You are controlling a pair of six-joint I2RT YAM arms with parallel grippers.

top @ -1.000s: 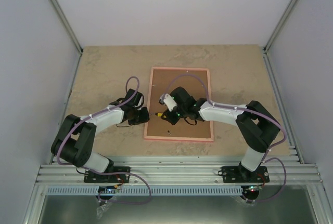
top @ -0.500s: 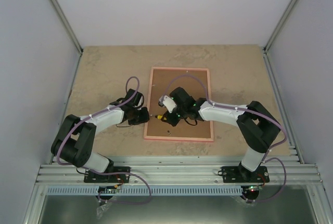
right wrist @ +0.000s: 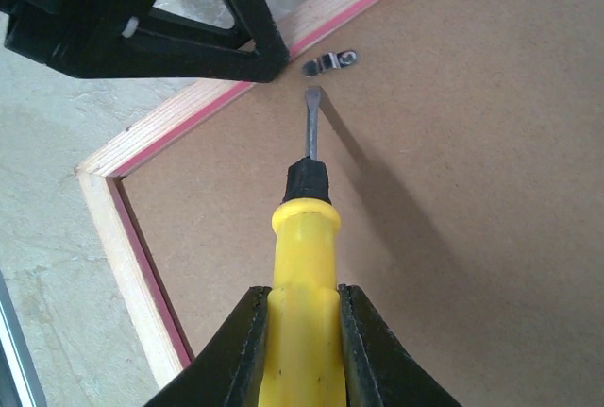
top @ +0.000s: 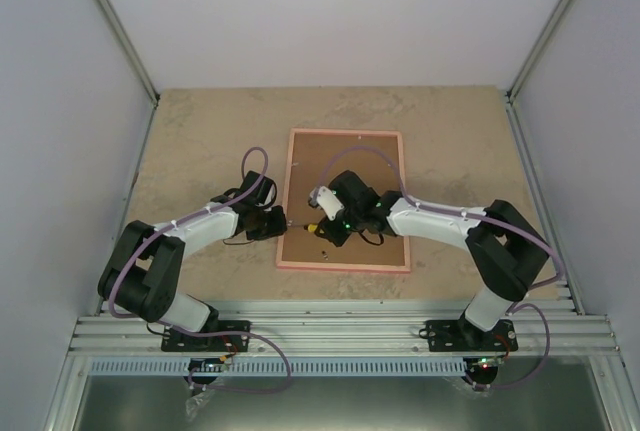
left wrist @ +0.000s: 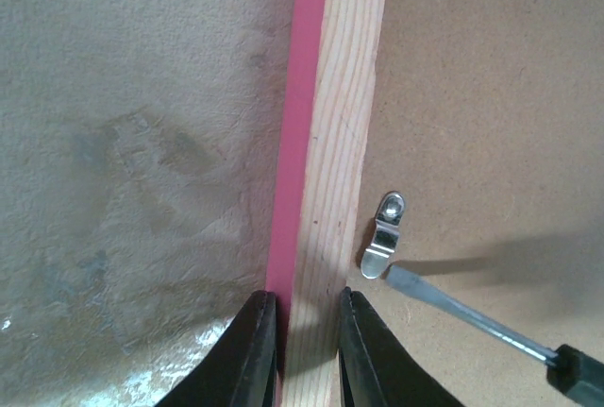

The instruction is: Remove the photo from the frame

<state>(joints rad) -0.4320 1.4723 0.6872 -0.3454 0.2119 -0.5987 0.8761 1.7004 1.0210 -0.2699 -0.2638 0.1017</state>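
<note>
Right pincer [right wrist: 304, 317], screwdriver [right wrist: 304, 237] slightly nearer now

Screwdriver [right wrist: 304, 265] and left jaws crowd the frame's [top: 320, 146] left rail; its far half seems open.

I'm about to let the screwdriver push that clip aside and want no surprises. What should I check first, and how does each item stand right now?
1. Grip of the left tool on the frame rail: ok.
2. Hold of the right tool on the screwdriver: ok.
3. The blade tip on the clip: not ok, a gap shows.
4. The frame lying back up on the table: ok.
5. The clip free to turn: cannot tell.
</note>
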